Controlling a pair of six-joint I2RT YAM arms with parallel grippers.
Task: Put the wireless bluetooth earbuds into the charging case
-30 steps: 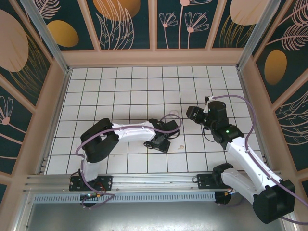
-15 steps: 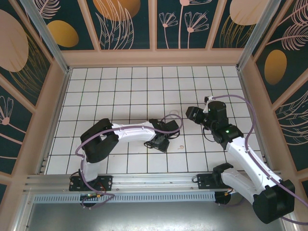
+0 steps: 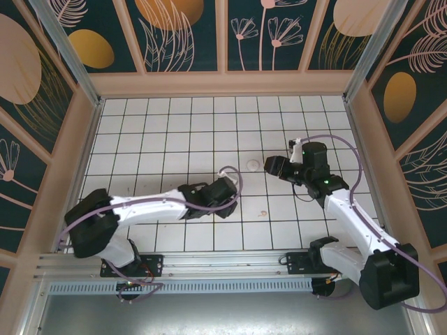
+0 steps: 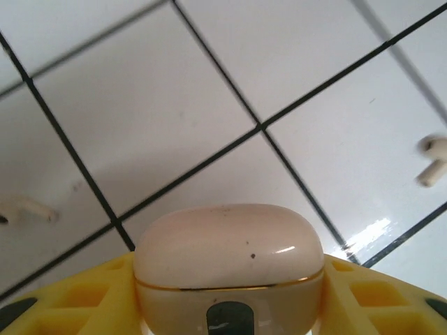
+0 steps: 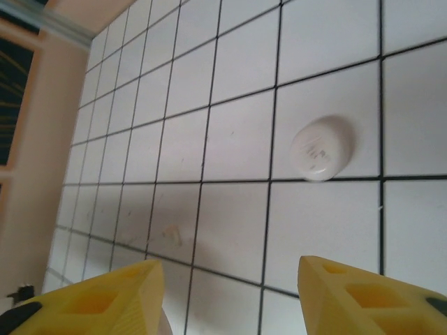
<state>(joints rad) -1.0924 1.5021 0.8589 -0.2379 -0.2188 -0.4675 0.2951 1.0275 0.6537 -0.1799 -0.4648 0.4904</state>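
Clamping the charging case [image 4: 229, 241], the left claw [image 4: 229, 283] has earbuds [image 4: 433, 162] on open tiles [image 4: 160, 112] either side; right claw [image 5: 227, 269] gapes wide.

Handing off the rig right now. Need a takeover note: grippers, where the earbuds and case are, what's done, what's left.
Left gripper: closed on the charging case, whose lid looks shut.
Right gripper: open and empty, over the tiles near a round white object that I cannot identify.
Earbuds: first earbud and second earbud lie loose on the tiles, one on each side of the case in the left wrist view.
Done: case grasped.
Left: open the case, then pick up and seat both earbuds.
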